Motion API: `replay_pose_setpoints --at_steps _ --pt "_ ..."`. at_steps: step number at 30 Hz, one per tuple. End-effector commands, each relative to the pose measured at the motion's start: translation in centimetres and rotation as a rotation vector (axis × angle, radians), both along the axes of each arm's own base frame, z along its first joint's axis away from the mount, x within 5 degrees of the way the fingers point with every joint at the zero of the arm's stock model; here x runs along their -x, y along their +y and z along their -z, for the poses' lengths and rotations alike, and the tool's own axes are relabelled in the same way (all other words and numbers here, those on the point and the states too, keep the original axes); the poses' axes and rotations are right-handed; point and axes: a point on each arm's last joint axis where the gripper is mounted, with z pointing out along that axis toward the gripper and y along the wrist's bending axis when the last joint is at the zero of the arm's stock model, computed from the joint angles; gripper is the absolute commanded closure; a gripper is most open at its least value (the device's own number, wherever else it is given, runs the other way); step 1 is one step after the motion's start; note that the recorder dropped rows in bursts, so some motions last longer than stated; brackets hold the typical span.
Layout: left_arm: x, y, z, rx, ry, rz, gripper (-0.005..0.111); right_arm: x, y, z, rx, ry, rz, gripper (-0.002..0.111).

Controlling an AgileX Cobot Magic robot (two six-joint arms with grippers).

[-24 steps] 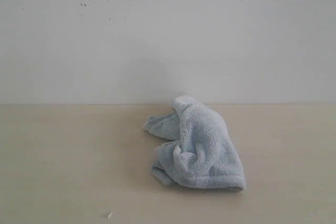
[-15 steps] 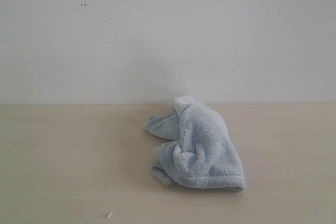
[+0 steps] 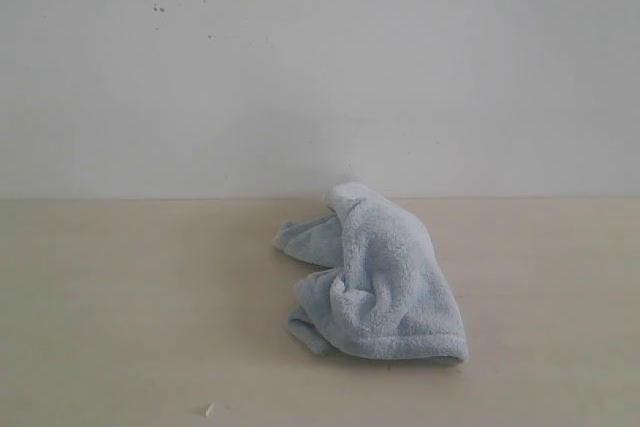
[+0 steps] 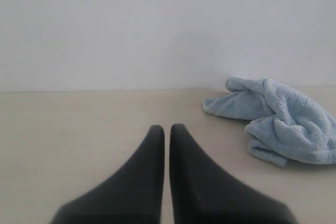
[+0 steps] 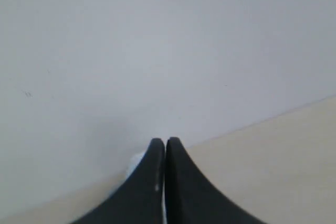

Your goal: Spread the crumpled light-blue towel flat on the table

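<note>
- No change from the earlier exterior pictures: the towel lies in the same crumpled heap on the same spot
- One towel, light blue, bunched up on the table, a little right of middle, its far end towards the wall
- One table, pale beige
- One left hand, clenched, empty, apart from the towel
- One right hand, clenched, empty
- One white speck on the table's near part
</note>
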Motion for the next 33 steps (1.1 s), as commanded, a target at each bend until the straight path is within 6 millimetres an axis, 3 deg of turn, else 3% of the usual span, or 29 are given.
replay_pose_setpoints --at_steps 1,5,10,13,14,15,17,18,19,20,22,23,25,29,33 --pt "0.0 0.0 0.0 -0.003 -0.009 0.007 0.103 0.2 -0.1 -1.0 -0.288 -0.071 -0.044 0.108" --pt "0.0 0.0 0.0 -0.003 -0.009 0.007 0.103 0.4 -0.2 -1.8 -0.371 -0.146 -0.067 0.108" --pt "0.0 0.0 0.0 -0.003 -0.009 0.007 0.103 -0.4 0.2 -3.6 -0.2 -0.043 -0.051 0.108" --pt "0.0 0.0 0.0 -0.003 -0.009 0.007 0.103 -4.1 1.0 -6.5 0.036 0.076 -0.039 0.108" --pt "0.0 0.0 0.0 -0.003 -0.009 0.007 0.103 -6.8 1.5 -6.8 0.124 0.174 -0.044 0.108" --pt "0.0 0.0 0.0 -0.003 -0.009 0.007 0.103 -8.0 1.8 -7.2 0.167 0.205 -0.053 0.108" --pt "0.0 0.0 0.0 -0.003 -0.009 0.007 0.103 -12.7 3.6 -6.5 0.281 0.333 -0.126 0.108" --pt "0.0 0.0 0.0 -0.003 -0.009 0.007 0.103 -16.1 5.9 -5.6 0.373 0.395 -0.216 0.108" --pt "0.0 0.0 0.0 -0.003 -0.009 0.007 0.103 -17.6 7.1 -4.7 0.425 0.423 -0.263 0.108" --pt "0.0 0.0 0.0 -0.003 -0.009 0.007 0.103 -20.7 10.2 -3.5 0.512 0.451 -0.354 0.105" --pt "0.0 0.0 0.0 -0.003 -0.009 0.007 0.103 -24.9 13.9 -2.0 0.597 0.492 -0.411 0.087" --pt "0.0 0.0 0.0 -0.003 -0.009 0.007 0.103 -27.3 15.3 -0.3 0.63 0.55 -0.409 0.071" --pt "0.0 0.0 0.0 -0.003 -0.009 0.007 0.103 -30.8 16.7 1.5 0.654 0.608 -0.382 0.054" --pt "0.0 0.0 0.0 -0.003 -0.009 0.007 0.103 -34.9 18.2 6.1 0.706 0.704 -0.36 0.06" --pt "0.0 0.0 0.0 -0.003 -0.009 0.007 0.103 -36.1 18.5 9.4 0.756 0.788 -0.348 0.063"
